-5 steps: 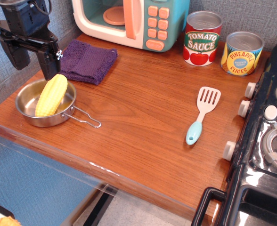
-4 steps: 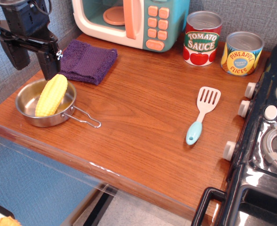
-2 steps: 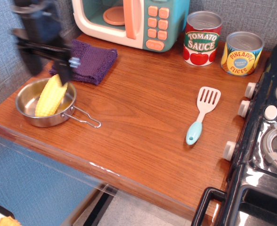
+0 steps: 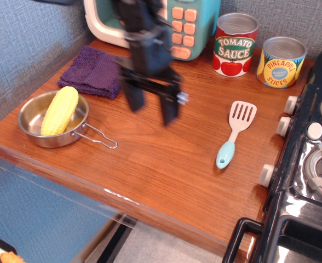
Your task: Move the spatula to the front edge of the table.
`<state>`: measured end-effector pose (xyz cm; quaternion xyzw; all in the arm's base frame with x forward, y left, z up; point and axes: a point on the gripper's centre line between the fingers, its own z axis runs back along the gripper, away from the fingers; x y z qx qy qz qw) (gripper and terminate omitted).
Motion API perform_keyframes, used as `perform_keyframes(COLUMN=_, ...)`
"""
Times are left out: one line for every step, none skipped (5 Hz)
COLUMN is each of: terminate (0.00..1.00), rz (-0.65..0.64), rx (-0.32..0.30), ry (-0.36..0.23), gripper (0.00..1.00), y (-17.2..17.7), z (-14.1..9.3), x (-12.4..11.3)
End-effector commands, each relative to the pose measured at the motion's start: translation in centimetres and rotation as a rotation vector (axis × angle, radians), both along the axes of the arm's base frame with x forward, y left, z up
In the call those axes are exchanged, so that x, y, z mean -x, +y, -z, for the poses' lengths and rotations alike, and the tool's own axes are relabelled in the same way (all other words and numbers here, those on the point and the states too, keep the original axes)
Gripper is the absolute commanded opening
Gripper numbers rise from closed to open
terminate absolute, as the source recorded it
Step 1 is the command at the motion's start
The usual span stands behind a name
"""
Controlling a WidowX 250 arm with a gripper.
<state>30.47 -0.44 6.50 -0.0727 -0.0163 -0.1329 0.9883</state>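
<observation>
A wooden desk (image 4: 166,159) seen from above and slightly in front, its glossy front edge running from the lower left toward the lower right. A black robot arm reaches in from the top centre, blurred by motion. Its end effector (image 4: 153,107) hangs above the middle of the desk with its two dark fingers pointing down and spread well apart. Nothing is between them; it holds nothing.

The spatula (image 4: 236,133) lies flat on the right part of the desk, to the right of the end effector as the camera sees it and a little nearer the front edge. The two are clearly apart, with bare wood between them. The spatula's long axis runs nearly front to back, tilted slightly: the white slotted head points toward the back, where the cans stand, and the light-blue handle points toward the front edge. The handle end sits near the white knobs of a black toy stove (image 4: 309,164) on the far right but does not touch them.

There is only one arm, so the reach is its own. To get over the spatula, it would likely have to travel rightward and a little forward, then close across the thin neck or the handle, at right angles to the long axis.

On the left sits a steel pan (image 4: 38,123) holding a yellow ear of corn (image 4: 59,109), well away from the spatula.
</observation>
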Motion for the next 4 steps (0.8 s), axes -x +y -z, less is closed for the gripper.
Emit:
perform_keyframes(terminate=0.00, rz=0.086, rx=-0.040, ry=-0.027, gripper=1.00, y=-8.2, z=0.6, x=-1.0)
perform_keyframes(terminate=0.00, rz=0.135, rx=-0.146, ry=-0.048, gripper=1.00, y=-9.0, z=1.7, x=-0.6)
perform_keyframes(terminate=0.00, rz=0.106, rx=-0.206, ry=-0.020, gripper=1.00, y=-8.0, z=4.0, x=-0.2)
perform_keyframes(terminate=0.00, rz=0.079, rx=-0.236, ry=-0.003, gripper=1.00, y=-7.3, z=5.7, x=-0.4)
